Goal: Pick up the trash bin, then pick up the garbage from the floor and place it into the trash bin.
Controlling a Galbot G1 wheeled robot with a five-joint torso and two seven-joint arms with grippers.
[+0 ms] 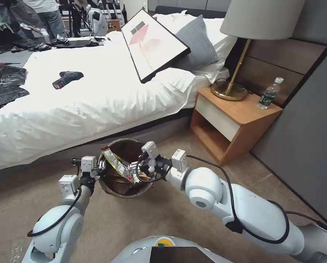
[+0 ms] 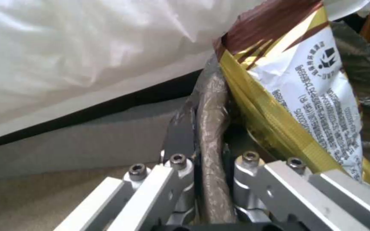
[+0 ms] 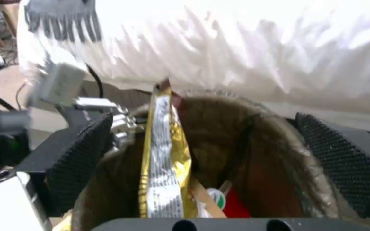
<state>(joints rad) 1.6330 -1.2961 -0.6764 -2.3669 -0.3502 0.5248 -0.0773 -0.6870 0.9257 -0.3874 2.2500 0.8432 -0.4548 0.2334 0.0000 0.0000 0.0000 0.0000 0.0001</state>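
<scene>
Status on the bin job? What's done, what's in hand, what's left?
Done: the trash bin is held off the carpet, the left gripper shut on its lined rim. A red-and-white cup and other litter lie inside.
In hand: a yellow snack wrapper stands half in the bin; the right gripper, jaws open, is over the bin mouth.
Left: no more litter shows on the carpet in the head view.

Item count: one round bin with brown bag liner (image 1: 124,146); one yellow snack wrapper (image 1: 116,163); one clear plastic water bottle (image 1: 269,93); one brass-stemmed lamp (image 1: 243,40); two claws.
</scene>
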